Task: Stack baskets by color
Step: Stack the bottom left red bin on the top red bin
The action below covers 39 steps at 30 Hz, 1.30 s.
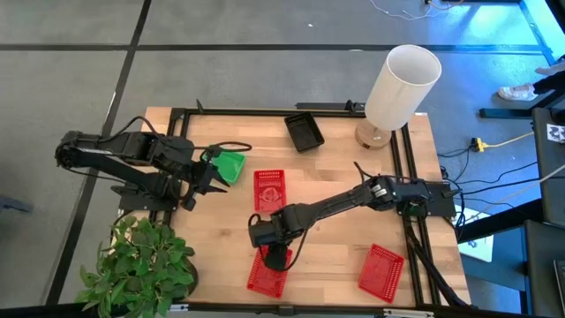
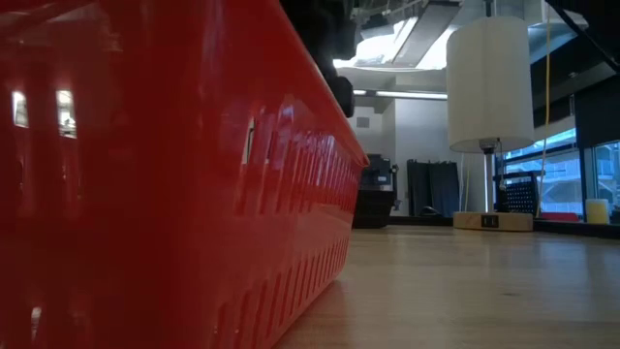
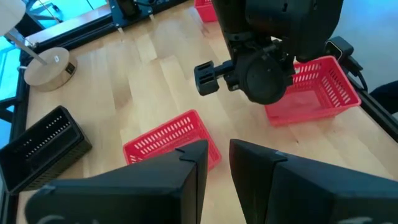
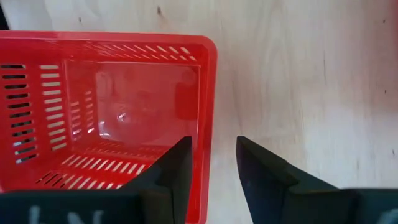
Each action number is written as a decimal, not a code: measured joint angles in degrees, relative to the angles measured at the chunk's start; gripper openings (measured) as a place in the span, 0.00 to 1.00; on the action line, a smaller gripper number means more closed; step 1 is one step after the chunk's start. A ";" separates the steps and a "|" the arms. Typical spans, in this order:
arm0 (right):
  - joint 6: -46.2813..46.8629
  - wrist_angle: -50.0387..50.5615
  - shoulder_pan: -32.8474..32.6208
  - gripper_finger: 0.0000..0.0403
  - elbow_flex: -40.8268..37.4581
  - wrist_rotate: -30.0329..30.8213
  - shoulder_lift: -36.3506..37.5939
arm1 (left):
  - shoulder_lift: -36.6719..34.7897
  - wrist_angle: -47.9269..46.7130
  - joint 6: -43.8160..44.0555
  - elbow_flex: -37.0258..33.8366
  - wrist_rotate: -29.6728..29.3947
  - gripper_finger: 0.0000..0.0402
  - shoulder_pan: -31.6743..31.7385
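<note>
Three red baskets rest on their bottoms on the table: one in the middle [image 1: 269, 190], one near the front edge [image 1: 267, 272], one at front right [image 1: 381, 269]. A black basket [image 1: 304, 132] sits at the back. A green basket [image 1: 231, 166] shows tilted just beyond my left gripper [image 1: 210, 179]. That gripper's fingers [image 3: 217, 165] stand narrowly open with nothing between them; the green basket is hidden in its wrist view. My right gripper [image 4: 213, 152] is open and points down over the front red basket [image 4: 106, 112]. One finger is inside its wall [image 4: 209, 93] and one outside.
A tall white lamp [image 1: 402, 84] stands on a wooden base at the back right, and a potted plant [image 1: 141, 265] at the front left corner. A black frame [image 1: 406, 168] edges the table. Bare wood lies between the red baskets.
</note>
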<state>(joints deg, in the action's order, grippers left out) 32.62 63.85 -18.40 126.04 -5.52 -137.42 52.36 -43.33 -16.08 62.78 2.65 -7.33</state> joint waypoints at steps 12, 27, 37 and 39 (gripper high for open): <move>0.04 -2.06 0.32 0.31 0.02 1.76 -1.51 | 0.00 0.00 0.46 0.00 -0.01 0.14 0.02; -1.68 -3.99 1.81 0.06 0.01 0.35 -4.93 | 0.00 0.00 0.44 0.00 -0.04 0.14 0.02; -9.23 -0.43 4.40 0.00 3.90 -3.18 -4.57 | 0.00 -0.43 0.46 0.00 -0.17 0.14 0.02; -10.18 0.45 5.10 0.01 5.66 -3.65 -4.49 | 0.00 -0.82 0.46 0.00 -0.17 0.14 0.02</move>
<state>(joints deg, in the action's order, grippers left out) 22.45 64.29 -13.30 131.70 -9.17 -141.90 52.36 -44.16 -15.62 62.78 2.48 -7.31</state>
